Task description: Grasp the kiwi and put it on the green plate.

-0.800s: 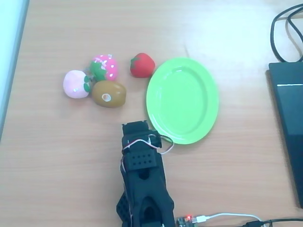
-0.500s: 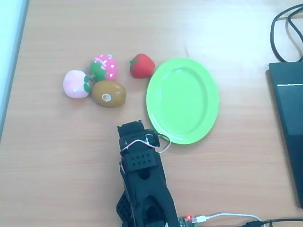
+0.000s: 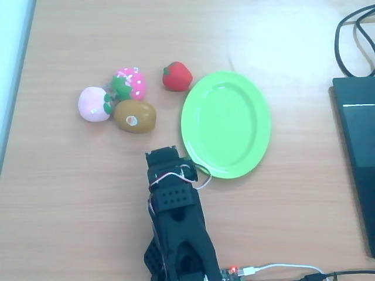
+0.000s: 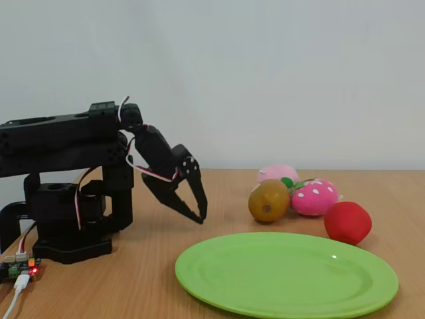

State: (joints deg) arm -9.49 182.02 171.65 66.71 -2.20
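My gripper (image 4: 197, 214) is hanging nearly closed and empty, short of the kiwi (image 3: 135, 116); the kiwi is lying mid-table, just left of the plate (image 3: 226, 124); the strawberry (image 3: 177, 76) has shifted slightly toward the far edge; approach is remaining.

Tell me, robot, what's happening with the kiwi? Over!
End effector empty, jaws nearly closed, hanging short of the fruit. Kiwi on the table, touching the peach toy and pink strawberry. Green plate bare. Path to kiwi looks open.
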